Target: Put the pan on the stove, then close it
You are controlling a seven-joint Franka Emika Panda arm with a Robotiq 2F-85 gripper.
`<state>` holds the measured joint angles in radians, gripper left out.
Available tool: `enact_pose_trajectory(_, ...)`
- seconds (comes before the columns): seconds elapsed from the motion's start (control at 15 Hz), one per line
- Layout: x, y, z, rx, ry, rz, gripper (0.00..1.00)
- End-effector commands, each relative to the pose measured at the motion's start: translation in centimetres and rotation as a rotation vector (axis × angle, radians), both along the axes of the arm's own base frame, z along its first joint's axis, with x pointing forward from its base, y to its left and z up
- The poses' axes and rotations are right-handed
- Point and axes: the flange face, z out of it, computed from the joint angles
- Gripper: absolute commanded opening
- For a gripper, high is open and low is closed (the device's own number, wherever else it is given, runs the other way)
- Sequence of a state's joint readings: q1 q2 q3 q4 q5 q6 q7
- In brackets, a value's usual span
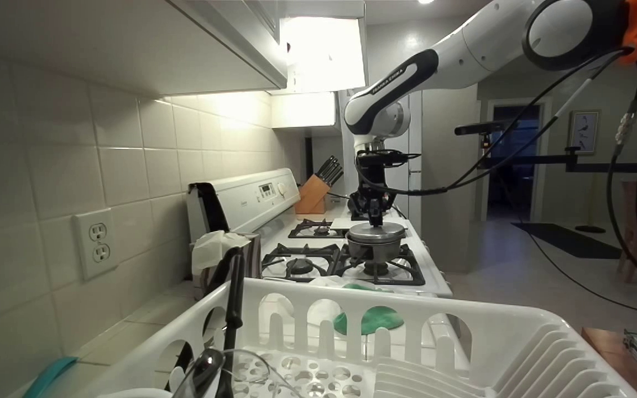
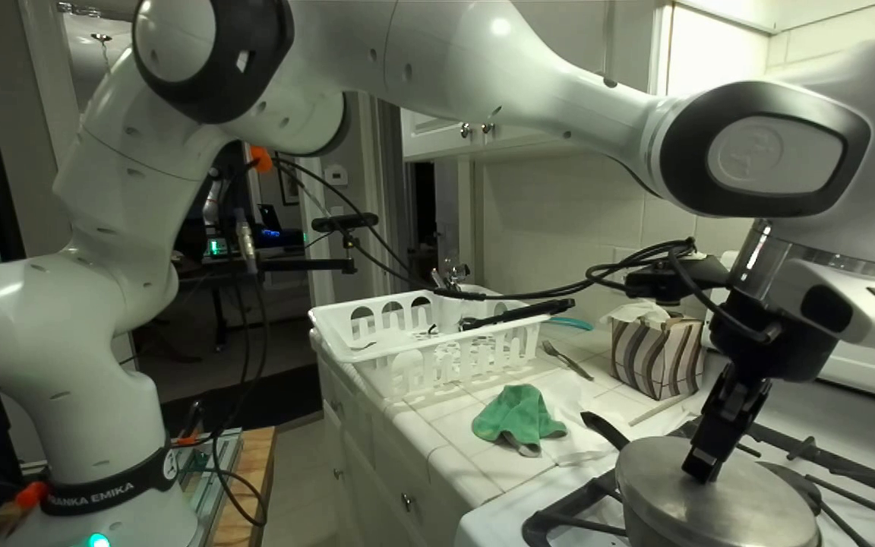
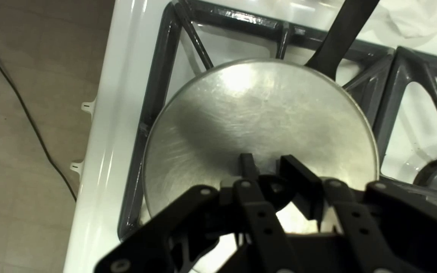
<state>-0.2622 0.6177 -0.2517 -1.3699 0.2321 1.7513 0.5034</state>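
The metal pan (image 1: 374,252) sits on the front burner grate of the white stove (image 1: 241,200), nearest the dish rack. Its black handle (image 3: 341,41) points toward the counter with the rack. A round metal lid (image 3: 264,110) lies over the pan and hides its inside; it also shows in both exterior views (image 1: 376,231) (image 2: 711,494). My gripper (image 3: 267,162) points down at the lid's middle. Its fingers stand on both sides of the small black knob (image 3: 277,191) and appear to touch it. The gripper shows in both exterior views (image 1: 375,222) (image 2: 703,465).
A white dish rack (image 2: 422,351) stands on the counter beside the stove. A green cloth (image 2: 517,416), a fork (image 2: 568,361) and a striped tissue box (image 2: 656,357) lie between them. A knife block (image 1: 312,196) stands behind the stove in an exterior view.
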Motion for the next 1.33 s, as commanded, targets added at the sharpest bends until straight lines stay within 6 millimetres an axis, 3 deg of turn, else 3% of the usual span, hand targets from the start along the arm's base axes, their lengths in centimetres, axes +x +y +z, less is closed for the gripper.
enact_pose_trajectory(0.0,-0.3,0.2,0.6,-0.035,-0.009,-0.007,0.06)
enact_pose_trajectory(0.87,0.0,1.7,0.1,-0.04,-0.009,0.016,0.06)
enact_pose_trajectory(1.27,-0.5,0.7,0.3,-0.045,-0.01,-0.008,0.06)
